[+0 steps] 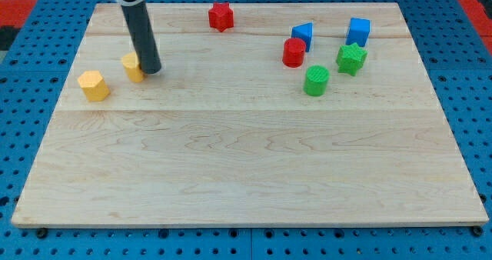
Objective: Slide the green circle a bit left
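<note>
The green circle [316, 81] is a short green cylinder at the view's right of the wooden board [246, 168]. A green star block [351, 58] sits just up and right of it, and a red cylinder [294, 52] just up and left. My tip [151, 69] is far off at the view's upper left, touching the right side of a small yellow block [133, 67] that the rod partly hides.
A yellow hexagon block [94, 85] lies left of the tip. A red star block [221, 16] sits at the top centre. A blue triangular block [303, 35] and a blue cube [358, 31] sit at the upper right.
</note>
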Controlling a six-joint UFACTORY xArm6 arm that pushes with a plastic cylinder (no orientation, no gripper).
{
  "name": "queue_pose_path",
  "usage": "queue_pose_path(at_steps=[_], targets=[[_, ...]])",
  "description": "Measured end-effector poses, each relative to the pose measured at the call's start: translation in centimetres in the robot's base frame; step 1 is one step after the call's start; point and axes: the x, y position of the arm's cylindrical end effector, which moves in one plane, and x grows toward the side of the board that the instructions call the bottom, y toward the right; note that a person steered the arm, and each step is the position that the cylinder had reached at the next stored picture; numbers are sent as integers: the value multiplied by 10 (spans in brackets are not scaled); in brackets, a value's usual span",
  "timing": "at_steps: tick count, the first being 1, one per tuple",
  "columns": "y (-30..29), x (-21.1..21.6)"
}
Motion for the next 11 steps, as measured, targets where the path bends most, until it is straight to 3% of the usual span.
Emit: queue_pose_path(at_steps=[3,4,5,7,8,9,10,11], targets=[[-48,0],[-29,0],[41,10],[186,77],[290,85],[348,66],[337,34],[306,33]])
